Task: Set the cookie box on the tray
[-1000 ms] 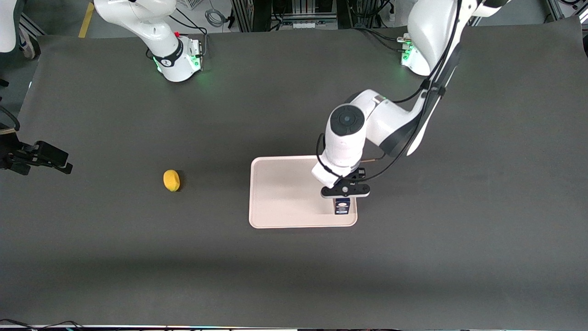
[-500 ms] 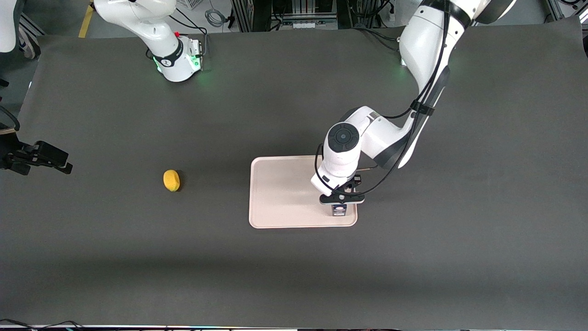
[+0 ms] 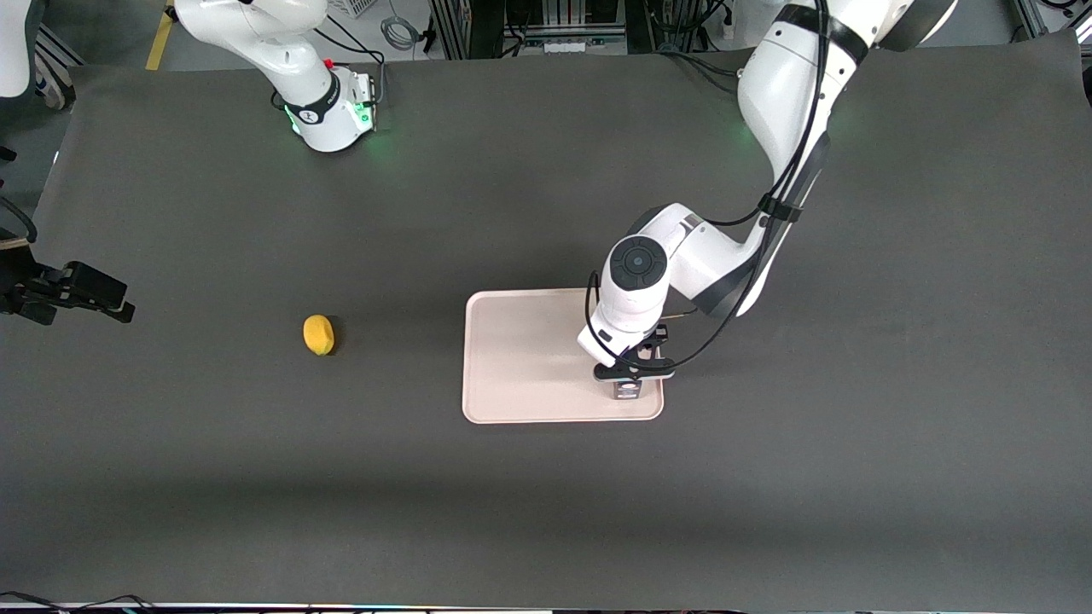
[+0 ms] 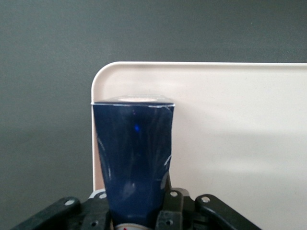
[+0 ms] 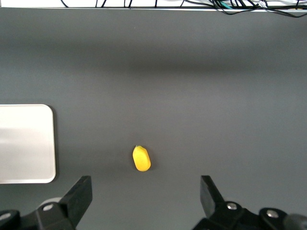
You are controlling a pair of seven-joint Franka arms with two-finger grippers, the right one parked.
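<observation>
The pale pink tray (image 3: 520,358) lies flat in the middle of the table; its corner also shows in the left wrist view (image 4: 230,110) and part of it in the right wrist view (image 5: 24,143). The navy cookie box (image 3: 629,390) stands on end over the tray's corner nearest the front camera, toward the working arm's end. My left gripper (image 3: 631,375) is above it, shut on the box. In the left wrist view the box (image 4: 134,158) rises from between the fingers (image 4: 170,211), its far end low over the tray's corner. I cannot tell whether it touches the tray.
A small yellow rounded lump (image 3: 318,334) lies on the dark mat toward the parked arm's end, apart from the tray; it also shows in the right wrist view (image 5: 141,158). The dark mat (image 3: 853,384) surrounds the tray.
My left gripper has come down with the cookie box, lowering it toward the tray's corner and shifting slightly toward the tray's middle. The tray and yellow lump have not moved.
</observation>
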